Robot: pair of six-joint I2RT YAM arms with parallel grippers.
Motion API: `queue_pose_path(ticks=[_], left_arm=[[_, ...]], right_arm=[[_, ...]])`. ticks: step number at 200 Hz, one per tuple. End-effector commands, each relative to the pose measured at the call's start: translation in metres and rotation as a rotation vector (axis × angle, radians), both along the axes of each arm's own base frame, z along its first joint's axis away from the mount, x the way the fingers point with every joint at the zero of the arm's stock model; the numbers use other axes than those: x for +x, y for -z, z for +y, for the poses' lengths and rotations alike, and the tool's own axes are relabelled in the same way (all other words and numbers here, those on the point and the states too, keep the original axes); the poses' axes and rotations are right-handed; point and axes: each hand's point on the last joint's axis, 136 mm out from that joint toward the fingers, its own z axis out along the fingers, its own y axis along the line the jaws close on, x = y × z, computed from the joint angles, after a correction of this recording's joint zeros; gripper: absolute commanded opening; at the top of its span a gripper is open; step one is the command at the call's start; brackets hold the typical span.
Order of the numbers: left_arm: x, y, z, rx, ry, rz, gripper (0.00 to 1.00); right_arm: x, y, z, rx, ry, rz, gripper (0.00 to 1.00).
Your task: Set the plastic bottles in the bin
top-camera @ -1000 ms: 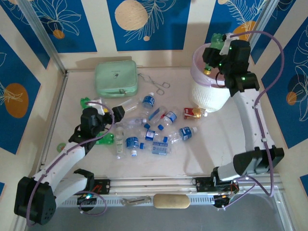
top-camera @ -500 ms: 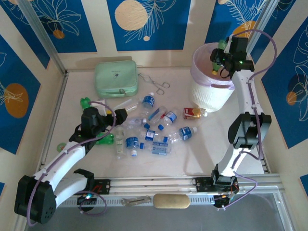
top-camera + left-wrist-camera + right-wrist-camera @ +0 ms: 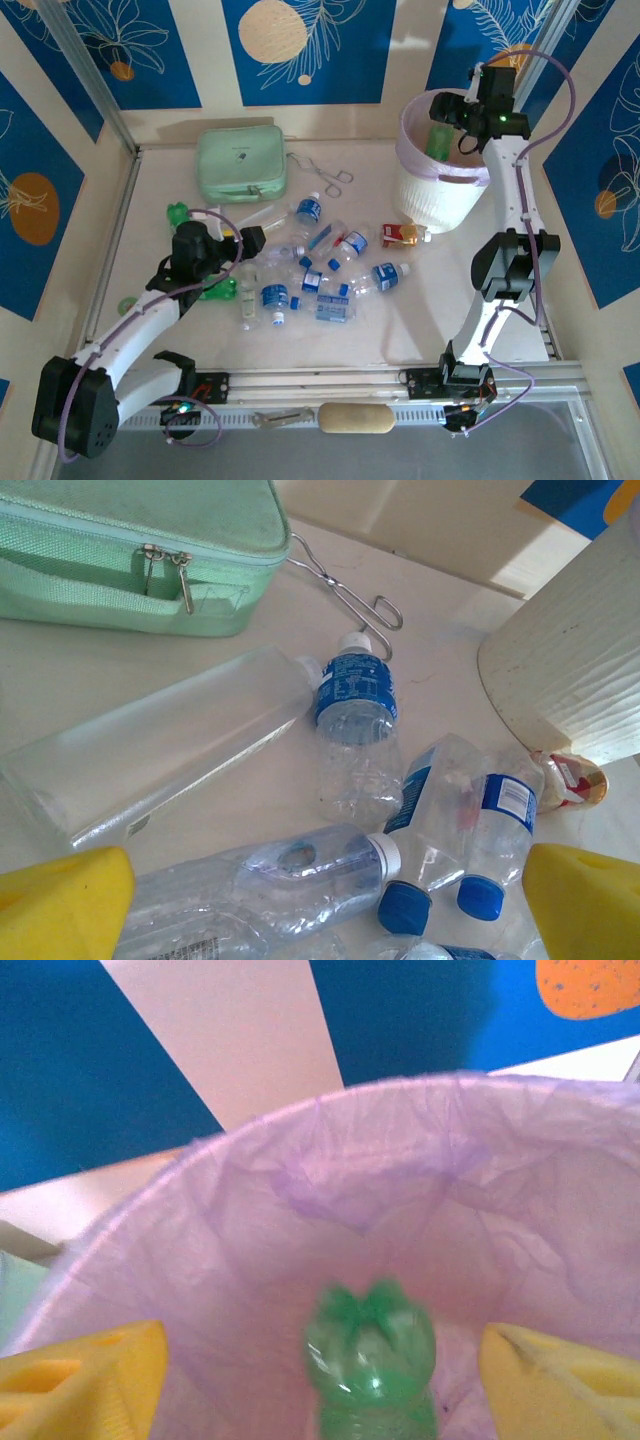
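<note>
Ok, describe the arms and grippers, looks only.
Both the left arm and right arm: white tubular links, black joint housings, a lilac cable looping along each. Green indicator lights on the right wrist. The left gripper and right gripper have chunky yellow fingers.

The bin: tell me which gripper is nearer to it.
Right. The right gripper hangs open over the mouth of the bin, with a green bottle just inside. The left gripper is far off across the table, low over the clear bottles.
</note>
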Motion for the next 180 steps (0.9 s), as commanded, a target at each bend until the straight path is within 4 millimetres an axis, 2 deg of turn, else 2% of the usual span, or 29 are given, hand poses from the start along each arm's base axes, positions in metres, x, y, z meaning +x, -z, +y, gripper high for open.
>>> queue_pose_path(ticks=[1,22,47,64,79,103,124,127,180], left_arm=[[0.005,-0.016,0.001,0.01,0.008,-0.028,0.99],[0.004,-0.013,0.004,0.036,-0.005,-0.007,0.99],[-0.001,-0.01,0.008,0.072,-0.003,0.033,0.99],[-0.01,-0.005,0.011,0.1,0.003,0.09,0.99],[-0.02,-0.002,0.013,0.116,0.006,0.139,0.99],[-0.041,0.005,0.021,0.154,-0.009,0.227,0.99],[-0.063,0.011,0.024,0.196,-0.014,0.295,0.99],[-0.066,0.012,0.025,0.201,-0.015,0.303,0.99],[-0.107,0.039,0.017,0.249,0.001,0.451,0.99]], right_arm=[[-0.008,-0.033,0.01,-0.015,-0.03,-0.059,0.88],[-0.014,-0.053,0.018,-0.043,-0.04,-0.102,1.0],[-0.03,-0.08,0.036,-0.061,-0.083,-0.157,0.99],[-0.049,-0.092,0.061,-0.065,-0.143,-0.185,0.99],[-0.072,-0.097,0.092,-0.073,-0.223,-0.211,0.99],[-0.112,-0.088,0.14,-0.04,-0.349,-0.242,0.99],[-0.145,-0.068,0.173,0.025,-0.434,-0.243,0.99],[-0.149,-0.06,0.178,0.03,-0.448,-0.232,0.99],[-0.202,0.022,0.221,0.21,-0.536,-0.059,0.99]])
